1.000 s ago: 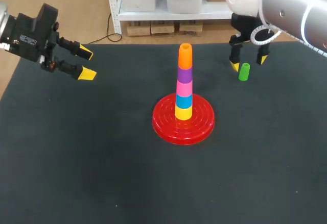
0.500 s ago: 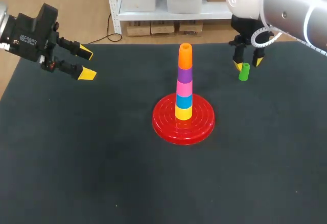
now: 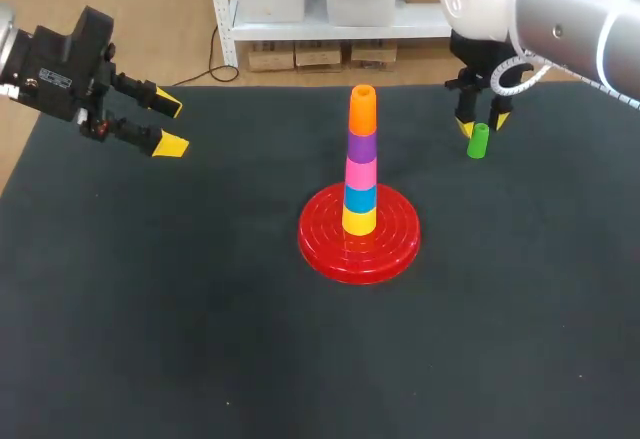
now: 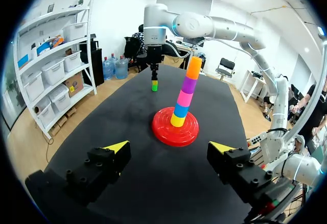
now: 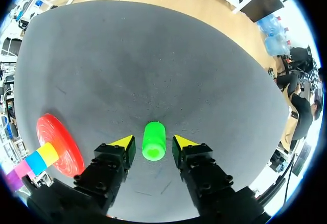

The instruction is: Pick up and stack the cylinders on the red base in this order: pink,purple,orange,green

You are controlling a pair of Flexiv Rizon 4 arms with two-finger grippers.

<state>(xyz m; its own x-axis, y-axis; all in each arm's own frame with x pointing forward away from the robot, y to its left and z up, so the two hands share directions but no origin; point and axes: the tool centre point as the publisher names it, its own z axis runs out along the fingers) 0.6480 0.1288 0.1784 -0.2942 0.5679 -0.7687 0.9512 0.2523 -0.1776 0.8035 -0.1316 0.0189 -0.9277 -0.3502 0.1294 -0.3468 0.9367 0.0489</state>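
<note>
On the red base (image 3: 318,246) stands a stack (image 3: 361,164) of yellow, blue, pink, purple and orange cylinders, orange on top. The green cylinder (image 3: 478,141) stands upright on the black table, back right of the base. My right gripper (image 3: 480,125) is down around it. In the right wrist view the green cylinder (image 5: 154,141) sits between the yellow fingertips (image 5: 124,143) with a narrow dark gap on each side, so that gripper (image 5: 153,143) is open. My left gripper (image 3: 170,124) hangs open and holds nothing at the far left, above the table.
In the left wrist view, the stack (image 4: 185,93) on the red base (image 4: 164,134) and the green cylinder (image 4: 154,85) lie well ahead of the left gripper (image 4: 170,147). The black mat (image 3: 200,309) covers the whole table.
My right gripper's fingers have drawn in from wide apart to close on both sides of the green cylinder. The left arm and the stack have not moved.
</note>
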